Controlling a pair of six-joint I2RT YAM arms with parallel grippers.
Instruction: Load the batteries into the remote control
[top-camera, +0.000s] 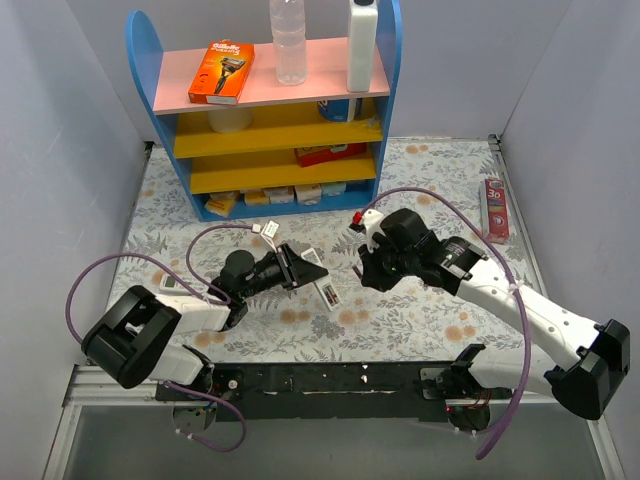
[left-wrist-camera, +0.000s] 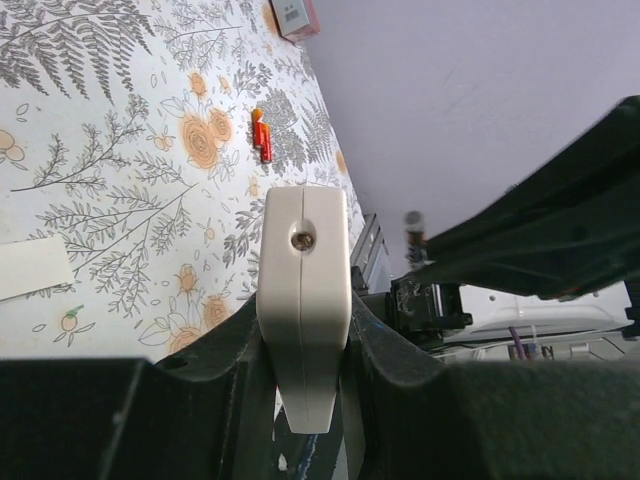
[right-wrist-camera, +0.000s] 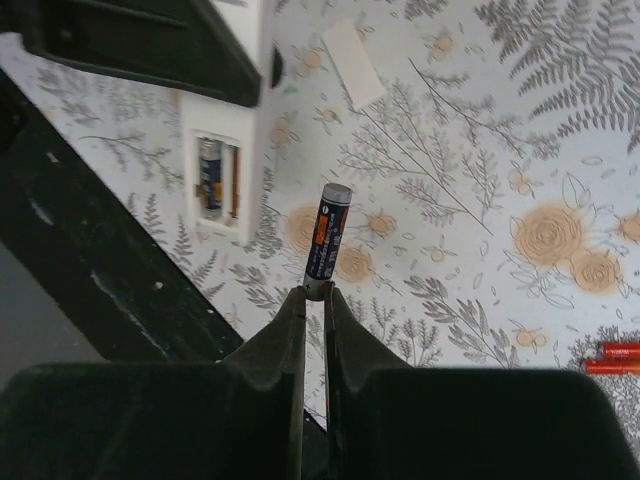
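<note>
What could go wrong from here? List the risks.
1. The right pincer grips the battery only by its bottom end; it may pivot or slip on contact.
2. The seated battery leaves just one free slot in the remote; a skewed approach could jam against it.
3. The left pincer clamps the remote around its middle; pushing may lever it.

Floral table (top-camera: 440, 180) — blue shelf unit (top-camera: 270, 130), red box (top-camera: 495, 210), white cover plate (right-wrist-camera: 352, 63), small red cylinder (left-wrist-camera: 262, 138).
</note>
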